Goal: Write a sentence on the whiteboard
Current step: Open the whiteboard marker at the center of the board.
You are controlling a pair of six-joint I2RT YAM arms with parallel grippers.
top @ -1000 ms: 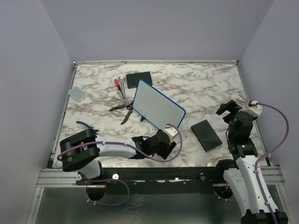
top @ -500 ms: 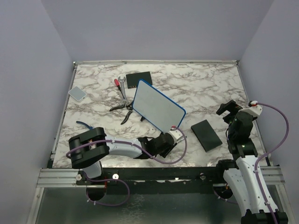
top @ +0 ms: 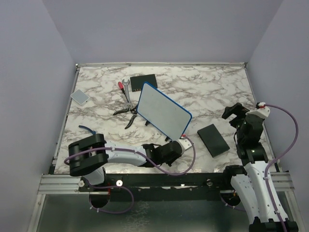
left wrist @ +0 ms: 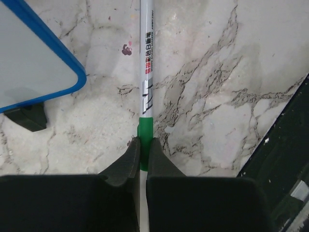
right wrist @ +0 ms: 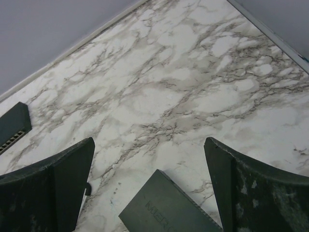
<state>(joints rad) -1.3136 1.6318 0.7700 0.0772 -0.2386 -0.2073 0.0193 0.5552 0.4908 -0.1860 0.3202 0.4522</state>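
The whiteboard (top: 161, 110), blue-rimmed and on little black feet, stands tilted mid-table; one corner (left wrist: 34, 67) shows in the left wrist view. Its face looks blank, and the sentence is out of view. A marker (left wrist: 146, 72) with a white barrel and a green band lies on the marble just in front of the board's right corner. My left gripper (left wrist: 144, 143) is shut on the marker's green end, low over the table (top: 181, 141). My right gripper (right wrist: 148, 145) hangs wide open above the table at the right (top: 231, 112), with nothing between its fingers.
A flat black pad (top: 213, 139) lies right of the board, under the right gripper (right wrist: 169, 210). A black box with ports (top: 144, 81) sits behind the board. Pliers (top: 126, 112), a wrench (top: 125, 86) and a small grey card (top: 80, 96) lie at the left.
My left gripper has closed from open onto the marker, and its arm has shifted only slightly, staying low over the table. The right arm has barely moved.
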